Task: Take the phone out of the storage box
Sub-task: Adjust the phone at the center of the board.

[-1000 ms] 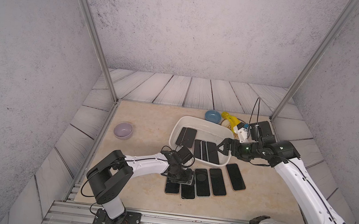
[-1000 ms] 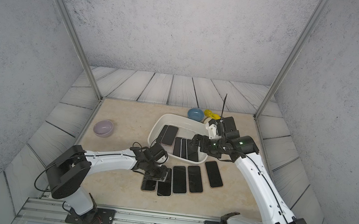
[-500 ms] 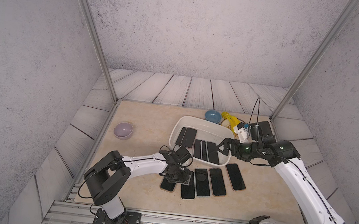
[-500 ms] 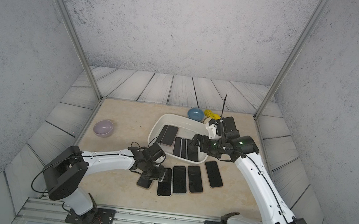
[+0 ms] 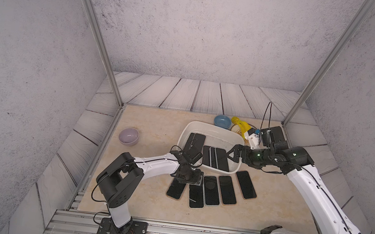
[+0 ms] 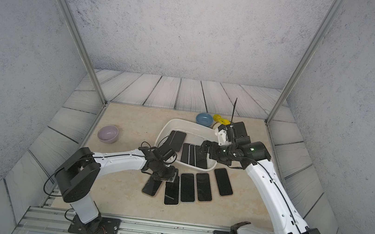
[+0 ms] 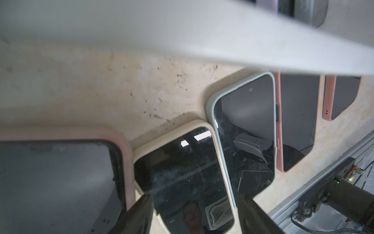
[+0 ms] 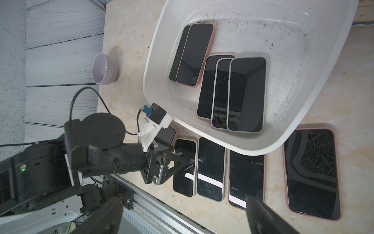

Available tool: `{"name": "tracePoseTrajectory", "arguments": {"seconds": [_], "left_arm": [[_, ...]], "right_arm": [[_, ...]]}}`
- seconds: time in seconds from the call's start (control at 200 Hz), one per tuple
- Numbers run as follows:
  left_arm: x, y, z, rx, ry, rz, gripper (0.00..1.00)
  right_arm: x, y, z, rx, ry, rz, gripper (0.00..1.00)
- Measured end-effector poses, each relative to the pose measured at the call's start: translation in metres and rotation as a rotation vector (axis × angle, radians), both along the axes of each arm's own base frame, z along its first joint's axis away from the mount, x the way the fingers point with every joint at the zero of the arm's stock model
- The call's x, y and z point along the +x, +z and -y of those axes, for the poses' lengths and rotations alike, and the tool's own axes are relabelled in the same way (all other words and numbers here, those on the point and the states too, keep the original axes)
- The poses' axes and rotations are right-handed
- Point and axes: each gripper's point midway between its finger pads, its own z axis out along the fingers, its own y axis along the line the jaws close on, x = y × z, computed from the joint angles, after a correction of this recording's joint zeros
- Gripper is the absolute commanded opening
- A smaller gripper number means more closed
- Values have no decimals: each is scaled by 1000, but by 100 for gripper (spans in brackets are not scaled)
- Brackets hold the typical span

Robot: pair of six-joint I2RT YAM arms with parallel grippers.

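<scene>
Care matters — with the right gripper [image 5: 229, 154] spread wide over the fan of phones [image 8: 221, 91] at 4 o'clock in the storage box [image 5: 206, 125], we should pinch only the top phone [image 8: 247, 93] by its long edges; the left gripper [image 7: 194, 196] straddles a cream-cased phone [image 7: 178, 168] outside — grip unclear.

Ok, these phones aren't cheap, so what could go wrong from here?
The three overlapping phones by the open right gripper lie fanned in the storage box; a grab may drag two.
The left gripper straddles the cream-cased phone, tight between the pink-cased phone and the grey-cased phone; its fingers could knock them askew.
</scene>
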Motion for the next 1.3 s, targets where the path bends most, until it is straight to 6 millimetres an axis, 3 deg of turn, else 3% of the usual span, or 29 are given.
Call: {"name": "tracePoseTrajectory", "arguments": {"seconds": [0.661,0.761,0.871,0.961,1.046,1.136,1.301], "left_arm": [[17,-1,-25,46,15,-7,72],[15,23,-22,-5,20,17,74],[14,85,-25,-114,49,131,76],[12,142,-45,-199,99,250,77],[10,172,-73,-234,162,312,79],[4,174,-101,-210,215,319,84],[-24,136,-128,-110,214,209,91]], "right_arm": [[8,-1,-4,-19,25,-10,100],[8,-1,-4,-19,24,-10,100],[10,-1,-6,-6,20,-9,100],[15,-8,-12,23,12,-35,100],[25,-21,-22,50,4,-88,100],[39,-38,-34,74,-2,-155,99],[79,-59,-56,84,-12,-229,92]]}}
